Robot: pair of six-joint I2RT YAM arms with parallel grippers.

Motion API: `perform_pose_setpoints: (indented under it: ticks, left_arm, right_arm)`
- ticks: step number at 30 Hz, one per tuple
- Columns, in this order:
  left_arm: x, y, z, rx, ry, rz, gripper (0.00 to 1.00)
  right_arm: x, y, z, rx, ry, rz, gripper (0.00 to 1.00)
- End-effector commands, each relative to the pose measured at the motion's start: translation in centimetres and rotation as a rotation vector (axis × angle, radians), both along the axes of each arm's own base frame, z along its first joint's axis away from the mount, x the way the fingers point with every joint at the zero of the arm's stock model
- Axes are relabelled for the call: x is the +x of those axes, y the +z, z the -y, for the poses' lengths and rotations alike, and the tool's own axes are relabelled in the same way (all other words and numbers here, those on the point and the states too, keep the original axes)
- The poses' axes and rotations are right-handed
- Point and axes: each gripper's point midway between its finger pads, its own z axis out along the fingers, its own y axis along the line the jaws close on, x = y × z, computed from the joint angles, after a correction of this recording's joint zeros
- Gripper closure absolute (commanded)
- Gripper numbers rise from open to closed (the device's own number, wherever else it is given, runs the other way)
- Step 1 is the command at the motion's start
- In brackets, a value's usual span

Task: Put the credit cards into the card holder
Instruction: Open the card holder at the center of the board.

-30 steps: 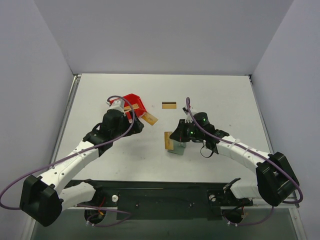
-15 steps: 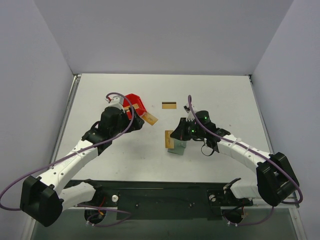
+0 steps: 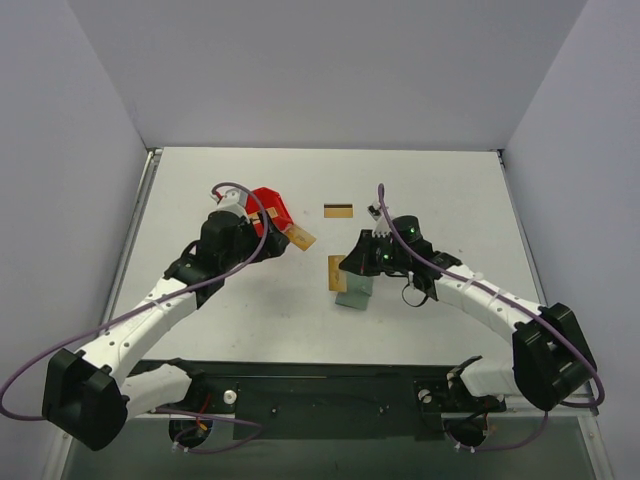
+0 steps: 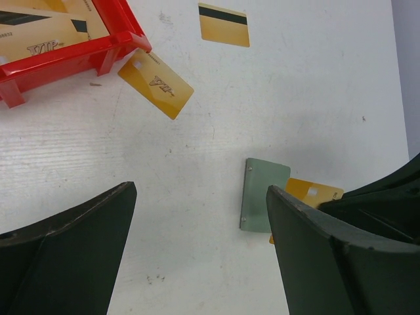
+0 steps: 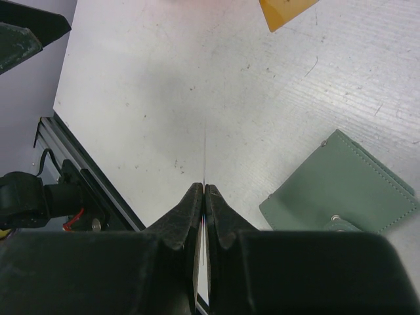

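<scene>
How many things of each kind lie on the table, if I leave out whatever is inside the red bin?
Gold cards: 2
Green wallet: 1
Red bin: 1
Total: 4

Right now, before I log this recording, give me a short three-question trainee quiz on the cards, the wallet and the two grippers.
1. True or false: the left gripper is shut on a card.
2. What does the right gripper pinch? A) the card holder B) a credit card, edge-on to its own camera C) nothing
3. How many gold cards lie unheld on the table outside the red bin?

Key
1. False: its jaws stand wide open, holding nothing.
2. B
3. Two: the card by the bin and the striped card.
</scene>
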Motion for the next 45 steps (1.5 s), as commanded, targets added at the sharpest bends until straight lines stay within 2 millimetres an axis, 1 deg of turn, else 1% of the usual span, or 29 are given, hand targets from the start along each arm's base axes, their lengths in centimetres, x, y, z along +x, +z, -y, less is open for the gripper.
perform_pose_setpoints:
  ticks: [1, 2, 3, 4, 5, 8, 9, 12, 13, 16, 21, 29, 45]
  left_arm:
    - [2.1, 4.0, 1.1, -0.061, -0.021, 0.118, 0.09]
    - [2.3, 4.2, 1.2, -0.064, -0.021, 0.124, 0.09]
    - [2.6, 4.4, 1.2, -0.070, -0.018, 0.136, 0.09]
    - [2.4, 4.7, 1.7, -0.090, -0.049, 0.138, 0.09]
    - [2.6, 4.9, 1.8, -0.098, -0.053, 0.147, 0.09]
    - [2.5, 5.6, 2.1, -0.122, -0.077, 0.163, 0.09]
    - [2.7, 6.4, 2.3, -0.140, -0.082, 0.195, 0.09]
    - [2.4, 6.8, 2.4, -0.153, -0.096, 0.206, 0.09]
    - [2.3, 6.8, 2.3, -0.154, -0.097, 0.206, 0.09]
    - [1.8, 6.2, 2.3, -0.153, -0.107, 0.194, 0.09]
    - [1.6, 5.4, 2.5, -0.155, -0.119, 0.172, 0.09]
    - [1.8, 5.4, 2.7, -0.154, -0.135, 0.175, 0.09]
    - [2.0, 5.2, 2.3, -0.152, -0.119, 0.163, 0.09]
  right_arm:
    - [1.5, 2.4, -0.9, 0.059, 0.014, 0.034, 1.00]
    - [1.5, 2.5, -1.0, 0.082, 0.027, 0.016, 1.00]
    - [1.9, 3.1, -1.2, 0.111, 0.026, 0.012, 1.00]
    - [1.7, 3.3, -1.4, 0.132, 0.044, 0.003, 1.00]
    - [2.1, 3.7, -1.5, 0.160, 0.039, -0.005, 1.00]
    - [2.2, 4.7, -1.8, 0.233, 0.063, 0.000, 1.00]
    - [2.2, 4.7, -1.8, 0.241, 0.059, -0.010, 1.00]
    - [2.0, 4.3, -1.5, 0.227, 0.047, -0.020, 1.00]
    - [2.0, 4.5, -1.4, 0.227, 0.047, -0.009, 1.00]
    - [1.7, 3.8, -0.7, 0.205, 0.022, -0.012, 1.00]
    - [1.7, 3.5, -0.5, 0.187, 0.015, -0.009, 1.00]
    - [1.8, 3.3, -0.5, 0.191, 0.009, -0.015, 1.00]
    - [1.9, 3.2, -0.5, 0.186, 0.005, -0.015, 1.00]
